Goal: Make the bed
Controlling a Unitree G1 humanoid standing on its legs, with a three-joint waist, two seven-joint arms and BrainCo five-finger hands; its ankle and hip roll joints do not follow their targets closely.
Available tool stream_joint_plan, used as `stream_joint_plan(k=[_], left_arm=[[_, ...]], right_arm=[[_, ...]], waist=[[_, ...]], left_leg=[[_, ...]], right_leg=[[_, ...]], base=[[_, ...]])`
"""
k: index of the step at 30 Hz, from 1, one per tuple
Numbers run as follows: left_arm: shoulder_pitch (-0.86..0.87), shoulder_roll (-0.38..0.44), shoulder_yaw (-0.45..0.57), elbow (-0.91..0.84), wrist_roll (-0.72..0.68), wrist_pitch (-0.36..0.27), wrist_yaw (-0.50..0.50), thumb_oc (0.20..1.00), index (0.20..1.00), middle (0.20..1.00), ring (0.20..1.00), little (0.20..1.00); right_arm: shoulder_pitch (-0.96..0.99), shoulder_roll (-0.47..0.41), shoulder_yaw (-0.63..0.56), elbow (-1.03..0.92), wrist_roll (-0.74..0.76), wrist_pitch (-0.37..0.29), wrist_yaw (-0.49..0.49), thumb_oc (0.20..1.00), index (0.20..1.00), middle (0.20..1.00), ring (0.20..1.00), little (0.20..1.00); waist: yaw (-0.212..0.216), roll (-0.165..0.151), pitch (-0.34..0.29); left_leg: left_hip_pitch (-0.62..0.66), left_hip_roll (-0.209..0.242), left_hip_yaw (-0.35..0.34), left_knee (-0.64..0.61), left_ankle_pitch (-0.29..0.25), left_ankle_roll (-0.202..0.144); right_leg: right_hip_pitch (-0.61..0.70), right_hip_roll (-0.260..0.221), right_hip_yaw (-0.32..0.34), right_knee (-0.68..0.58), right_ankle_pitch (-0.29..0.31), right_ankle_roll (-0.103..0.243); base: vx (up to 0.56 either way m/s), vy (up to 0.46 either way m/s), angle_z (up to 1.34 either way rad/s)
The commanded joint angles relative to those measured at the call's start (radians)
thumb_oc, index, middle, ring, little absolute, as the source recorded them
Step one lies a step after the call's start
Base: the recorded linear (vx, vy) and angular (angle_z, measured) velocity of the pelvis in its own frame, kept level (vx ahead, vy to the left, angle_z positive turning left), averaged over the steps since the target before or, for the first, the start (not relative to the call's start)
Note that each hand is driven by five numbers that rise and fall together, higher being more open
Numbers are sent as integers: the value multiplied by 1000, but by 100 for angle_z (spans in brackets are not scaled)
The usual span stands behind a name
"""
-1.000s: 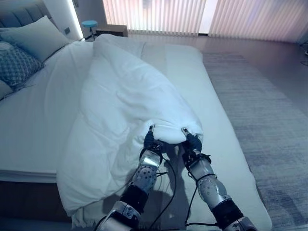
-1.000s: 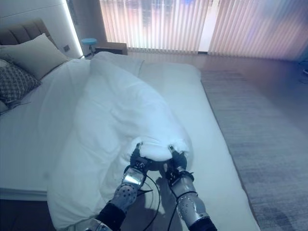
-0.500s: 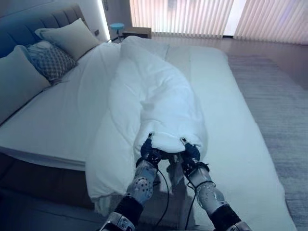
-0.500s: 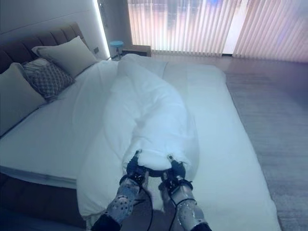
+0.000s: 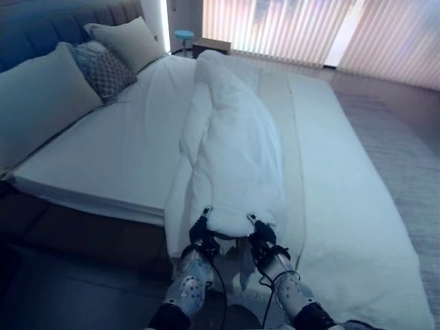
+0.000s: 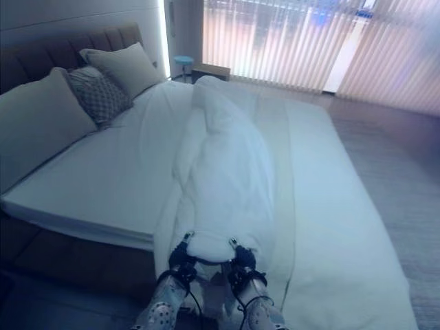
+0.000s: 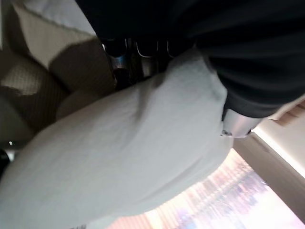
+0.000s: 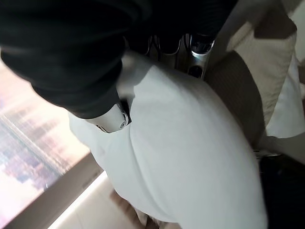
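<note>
A white duvet [image 5: 234, 148] lies bunched in a long ridge down the middle of the bed [image 5: 117, 144], from the far end to the near edge. My left hand [image 5: 201, 234] and right hand [image 5: 260, 240] grip its near end side by side, just past the mattress edge. The left wrist view shows fingers [image 7: 125, 63] curled round the white cloth [image 7: 124, 157]. The right wrist view shows fingers [image 8: 198, 59] and thumb clamped on the same duvet [image 8: 190, 162]. The duvet's left flap hangs over the mattress side.
Pillows [image 5: 41, 89] and a patterned cushion [image 5: 103, 69] lean on the headboard at the left. A small stool [image 5: 183, 34] and a low table stand at the far corner. Curtains [image 5: 295, 27] cover the far wall, with a rug [image 5: 405, 144] on the right.
The camera has drawn back and swung, so more of the headboard and pillows shows. Both hands kept their grip and pulled the duvet's end toward the near bed edge, stretching it longer and narrower.
</note>
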Motion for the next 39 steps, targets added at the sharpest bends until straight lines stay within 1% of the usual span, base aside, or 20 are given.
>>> stream_joint_plan(k=[1,2,4,8,10,13,14,15,16,21,23,26,28,30,31,33,36,37,38,39], left_arm=[[-25,114,119,-141,87,-89,-6,200,200,200,200,200],[-31,118,117,-145,98,-95,1,200,200,200,200,200],[-55,125,103,-175,116,-106,-2,200,200,200,200,200],[-78,114,91,-192,134,-111,-13,200,200,200,200,200],[-82,116,96,-201,156,-115,-14,200,200,200,200,200],[-71,122,109,-210,173,-112,-17,200,200,200,200,200],[-71,122,109,-210,173,-112,-17,200,200,200,200,200],[-62,129,126,-217,179,-112,-13,200,200,200,200,200],[-59,128,128,-216,177,-112,-12,200,200,200,200,200],[-39,121,143,-200,166,-118,9,200,200,200,200,200],[-28,119,150,-189,159,-118,18,200,200,200,200,200],[-30,119,142,-155,153,-106,12,200,200,200,200,200],[-28,125,136,-151,161,-102,7,200,200,200,200,200],[-37,145,140,-123,172,-103,21,200,200,200,200,200],[-35,157,145,-116,181,-102,26,200,200,200,200,200],[-19,159,172,-108,184,-107,38,200,200,200,200,200],[16,153,203,-91,180,-106,40,200,200,200,200,200],[16,153,203,-91,180,-106,40,200,200,200,200,200],[36,149,210,-88,177,-107,44,200,200,200,200,200],[46,145,219,-86,171,-105,51,200,200,200,200,200]], right_arm=[[49,-149,-99,10,-30,-94,-53,200,200,200,200,200],[35,-150,-93,10,-23,-100,-61,200,200,200,200,200],[0,-159,-87,23,-3,-121,-74,200,200,200,200,200],[-28,-204,-97,28,-28,-124,-90,200,200,200,200,200],[-27,-213,-101,22,-38,-120,-91,200,200,200,200,200],[-20,-217,-101,17,-47,-111,-83,200,200,200,200,200],[-20,-217,-101,17,-47,-111,-83,200,200,200,200,200],[-23,-222,-99,20,-50,-110,-79,200,200,200,200,200],[-23,-221,-99,21,-45,-110,-78,200,200,200,200,200],[-1,-236,-112,7,-36,-99,-80,200,200,200,200,200],[14,-242,-117,3,-28,-90,-81,200,200,200,200,200],[47,-242,-135,-9,-34,-71,-72,200,200,200,200,200],[55,-242,-135,-9,-44,-62,-70,200,200,200,200,200],[70,-205,-149,-10,-55,-73,-74,200,200,200,200,200],[61,-194,-144,-9,-52,-82,-80,200,200,200,200,200],[54,-177,-133,-19,-49,-89,-72,200,200,200,200,200],[55,-173,-110,-39,-63,-95,-49,200,200,200,200,200],[55,-173,-110,-39,-63,-95,-49,200,200,200,200,200],[64,-169,-94,-39,-72,-101,-41,200,200,200,200,200],[76,-162,-85,-36,-79,-101,-40,200,200,200,200,200]], waist=[[42,-46,-90],[55,-42,-90],[68,-22,-91],[62,24,-55],[47,25,-39],[25,1,-39],[24,2,-40],[14,-20,-48],[10,-20,-53],[-21,15,-76],[-27,35,-76],[-38,43,-79],[-41,36,-73],[-37,10,-57],[-37,16,-48],[-27,36,-44],[-18,36,-42],[-19,36,-44],[-8,23,-44],[2,11,-43]], left_leg=[[-84,-153,-35,-233,218,-15],[-115,-151,-29,-245,256,-26],[-188,-161,-14,-274,344,-69],[-265,-155,-2,-258,391,-104],[-270,-144,2,-198,360,-99],[-206,-128,-42,-112,244,-40],[-208,-128,-43,-113,246,-40],[-158,-100,-119,-29,152,-34],[-123,-73,-136,-30,131,-33],[-18,114,-193,-96,176,-76],[-7,144,-215,-117,175,-105],[-4,74,-236,-136,85,-102],[-14,49,-234,-113,64,-95],[-55,-20,-199,-104,47,-61],[-68,-28,-191,-103,53,-54],[-65,-34,-155,-139,71,-43],[-46,-67,-124,-194,100,-23],[-48,-68,-125,-195,102,-23],[-26,-89,-109,-232,116,-19],[-20,-102,-95,-249,131,-21]], right_leg=[[208,211,162,-323,111,-60],[235,249,202,-401,37,-110],[272,292,271,-542,28,-162],[269,297,252,-613,68,-175],[261,266,232,-637,98,-162],[242,207,210,-650,137,-142],[240,208,208,-651,138,-142],[226,158,194,-659,157,-125],[223,142,191,-665,162,-119],[213,67,177,-671,172,-81],[209,28,179,-658,176,-59],[208,-65,177,-653,234,-16],[194,-88,185,-646,251,-16],[129,-148,205,-639,365,-14],[105,-143,209,-622,373,-20],[87,-93,188,-578,307,-40],[80,21,154,-524,209,-73],[79,20,154,-525,210,-73],[94,98,147,-534,169,-89],[103,132,121,-543,154,-97]], base=[[-393,129,-22],[-441,141,-23],[-474,151,-36],[-393,138,2],[-337,185,49],[-212,188,43],[-168,245,17],[-140,267,9],[-156,370,3],[-25,410,15],[20,545,32],[32,627,9],[-34,456,34],[-96,583,31],[-89,460,19],[-49,454,-4],[1,343,-37],[5,242,-32],[-10,183,-51],[-15,216,-74]])
